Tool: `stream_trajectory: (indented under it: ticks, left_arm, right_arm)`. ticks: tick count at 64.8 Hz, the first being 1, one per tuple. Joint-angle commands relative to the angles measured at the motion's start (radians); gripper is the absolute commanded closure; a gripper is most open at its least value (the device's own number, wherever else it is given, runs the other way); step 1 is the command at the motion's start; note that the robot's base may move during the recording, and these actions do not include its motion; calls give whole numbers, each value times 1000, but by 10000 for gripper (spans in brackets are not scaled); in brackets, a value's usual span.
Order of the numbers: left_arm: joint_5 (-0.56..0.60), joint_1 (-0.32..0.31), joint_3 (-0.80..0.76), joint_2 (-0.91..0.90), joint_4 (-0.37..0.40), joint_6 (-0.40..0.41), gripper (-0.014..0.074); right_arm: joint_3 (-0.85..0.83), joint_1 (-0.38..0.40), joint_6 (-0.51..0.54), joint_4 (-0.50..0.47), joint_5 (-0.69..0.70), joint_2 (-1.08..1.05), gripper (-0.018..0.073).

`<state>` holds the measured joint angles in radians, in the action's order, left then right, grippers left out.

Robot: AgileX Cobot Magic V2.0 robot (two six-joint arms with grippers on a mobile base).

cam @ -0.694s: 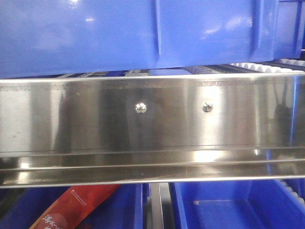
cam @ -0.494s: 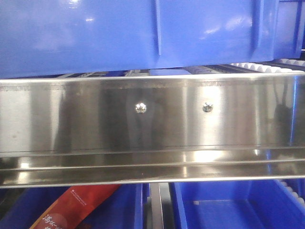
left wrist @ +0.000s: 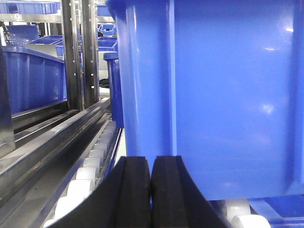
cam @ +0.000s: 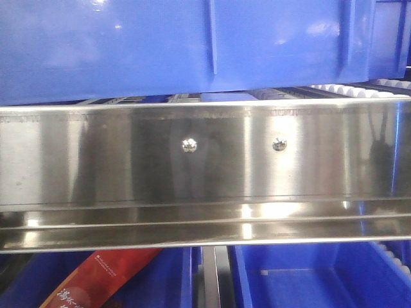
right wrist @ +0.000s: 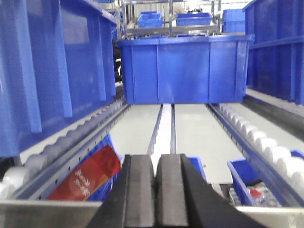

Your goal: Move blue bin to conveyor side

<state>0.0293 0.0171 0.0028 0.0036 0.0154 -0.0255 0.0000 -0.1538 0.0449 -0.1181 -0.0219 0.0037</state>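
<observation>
Blue bin [cam: 128,51] unmoved above steel rail [cam: 205,167]; left gripper [left wrist: 151,164], right gripper [right wrist: 156,161] both pinched together, empty; transfer not begun.

Overhead light is glaring off the steel rail [cam: 96,154] and blue bin [cam: 128,51]; right wrist view is blurring slightly

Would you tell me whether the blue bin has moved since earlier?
No, the blue bin keeps its rib just right of the left screw on the rail.
</observation>
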Motion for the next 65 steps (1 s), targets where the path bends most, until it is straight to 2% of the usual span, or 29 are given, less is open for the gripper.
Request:
stream_trajectory:
  ticks: [1,10,18,22,26,30,36,40,47,51,59,61,65]
  left_arm:
    - [36,0,-3,-4,-4,0,603]
    - [108,0,-3,-4,-4,0,603]
    - [93,0,-45,-4,-4,0,603]
    - [36,0,-119,-4,-21,0,603]
    - [-53,0,-198,-1,-67,0,603]
    - [-128,0,-298,28,-113,0,603]
    - [-254,0,-464,93,-126,0,591]
    - [-324,0,-563,136,-126,0,543]
    - [-421,0,-704,230,-156,0,409]
    - [-441,0,-764,293,-165,0,331]
    - [-455,-2,-869,420,-170,0,181]
    - [-463,-5,-889,444,-170,0,146]
    - [-491,-28,-934,496,-170,0,88]
  right_arm:
    - [0,-3,8,-1,63,-4,638]
    - [0,-3,8,-1,141,-4,638]
    - [0,-3,8,-1,195,-4,638]
    - [0,-3,8,-7,224,-4,638]
    - [-36,-3,8,-11,189,-4,638]
    - [-103,-3,8,-11,98,-4,638]
    - [-235,-3,8,-11,-33,-4,614]
    - [-300,-3,8,-11,-73,8,558]
    - [-402,-3,8,-11,-73,90,352]
    - [-453,-3,8,-11,-73,143,223]
    - [-551,-3,8,-11,-79,278,28]
    - [-573,-3,8,-11,-84,310,-3]
    - [-625,-6,8,-11,-94,388,4]
